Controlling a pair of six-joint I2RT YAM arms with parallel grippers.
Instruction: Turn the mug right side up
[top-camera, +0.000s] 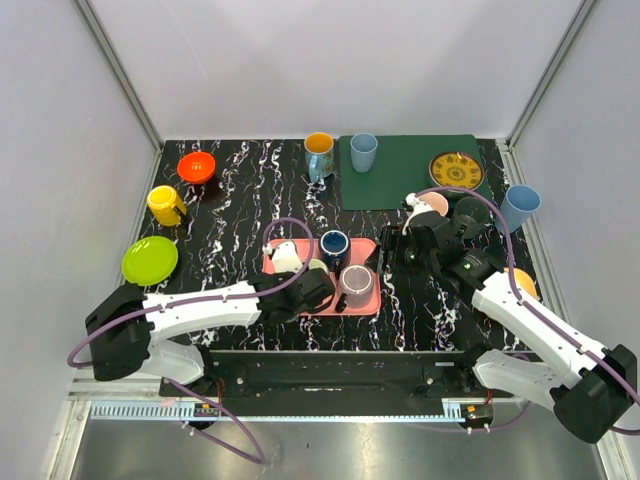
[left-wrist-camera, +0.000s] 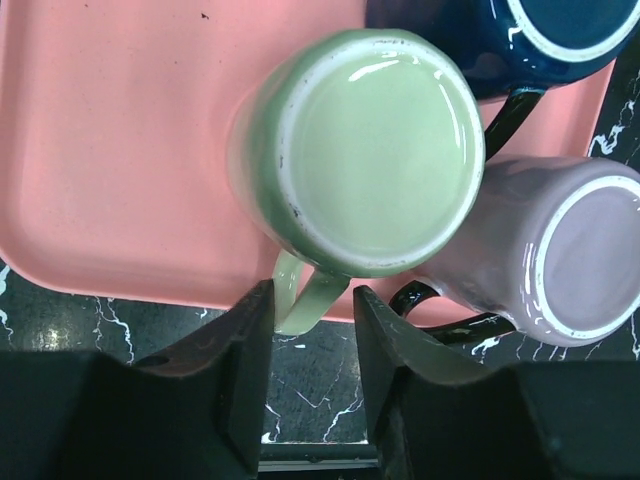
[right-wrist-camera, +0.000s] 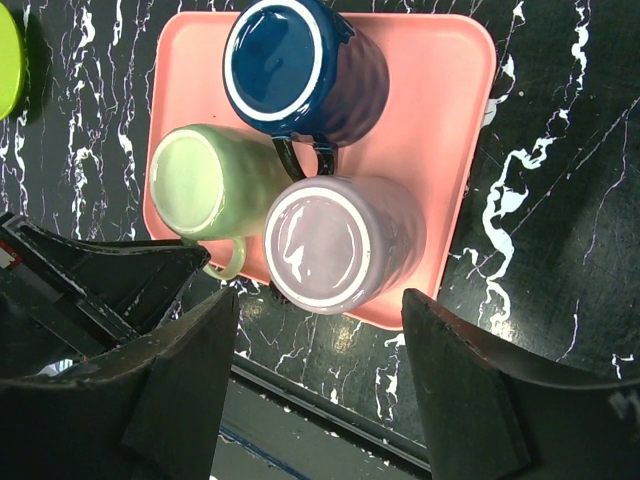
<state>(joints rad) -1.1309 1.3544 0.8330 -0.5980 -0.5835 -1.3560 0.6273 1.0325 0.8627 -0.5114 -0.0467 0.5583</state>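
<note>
A pale green mug (left-wrist-camera: 370, 150) stands upside down, base up, on a pink tray (left-wrist-camera: 120, 150). It also shows in the right wrist view (right-wrist-camera: 195, 180). Its handle (left-wrist-camera: 305, 295) juts over the tray's near edge. My left gripper (left-wrist-camera: 308, 300) is open, its fingers straddling that handle; the handle lies against the left finger (left-wrist-camera: 250, 340). In the top view the left gripper (top-camera: 312, 282) covers most of the green mug. A lavender mug (right-wrist-camera: 335, 245) and a navy mug (right-wrist-camera: 285, 65) share the tray. My right gripper (right-wrist-camera: 320, 300) is open and empty, above the tray's near right edge (top-camera: 395, 250).
A lime plate (top-camera: 150, 260), a yellow mug (top-camera: 165, 205) and an orange bowl (top-camera: 197, 166) lie at the left. At the back are an orange-and-blue mug (top-camera: 319, 150) and a green mat (top-camera: 410, 175) with a blue cup (top-camera: 364, 152) and a patterned plate (top-camera: 456, 170). A light blue cup (top-camera: 520, 205) stands at the right.
</note>
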